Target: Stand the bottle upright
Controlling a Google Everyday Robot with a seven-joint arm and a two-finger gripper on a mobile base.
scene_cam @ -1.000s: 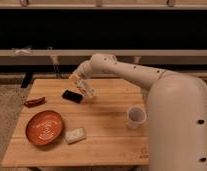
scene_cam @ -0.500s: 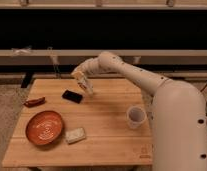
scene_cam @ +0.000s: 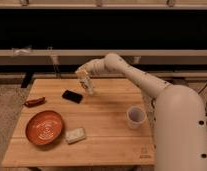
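Where the wooden surface point(scene_cam: 107, 125) nears its far edge, your arm point(scene_cam: 142, 80) stretches in from the right, its forearm sloping down to the left. The end effector point(scene_cam: 83, 76) grips the bottle point(scene_cam: 88, 86), which hangs slightly tilted just beneath it, right of a flat black object point(scene_cam: 72, 96).

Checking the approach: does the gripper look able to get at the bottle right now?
Likely yes: the gripper is right at the bottle, over the far side of the table, with nothing between them.
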